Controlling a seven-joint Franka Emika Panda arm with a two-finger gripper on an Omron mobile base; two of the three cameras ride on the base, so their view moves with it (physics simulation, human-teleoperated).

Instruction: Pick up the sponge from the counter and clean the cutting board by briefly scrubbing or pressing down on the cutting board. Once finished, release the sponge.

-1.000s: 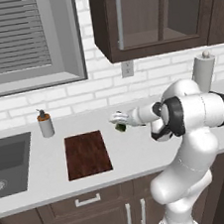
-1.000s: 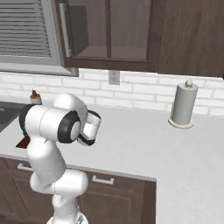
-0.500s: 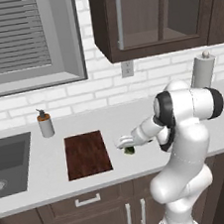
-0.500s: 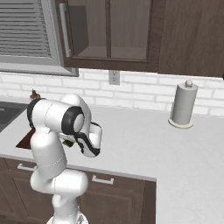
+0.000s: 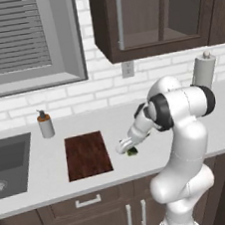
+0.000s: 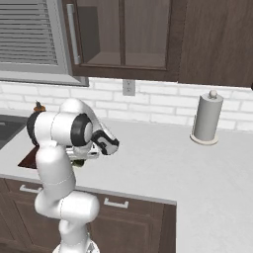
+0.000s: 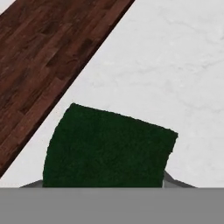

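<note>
Gripper (image 5: 130,149) clenched on sponge (image 7: 109,148), low over counter (image 5: 53,180), just beside the board's (image 5: 87,155) right edge

White brick wall (image 5: 106,87) runs behind the pincer (image 5: 129,150), an outlet (image 5: 127,69) set in it just above. Overhead, a dark glass-front wall cabinet (image 5: 156,13). Up to the left of the pincer, a grey-framed window (image 5: 22,43) with slatted blinds. Dark sink basin (image 5: 6,166) far left of the pincer. Beneath it, dark brown base cabinets (image 5: 97,212) with pale handles. Even, flat light throughout.
</note>
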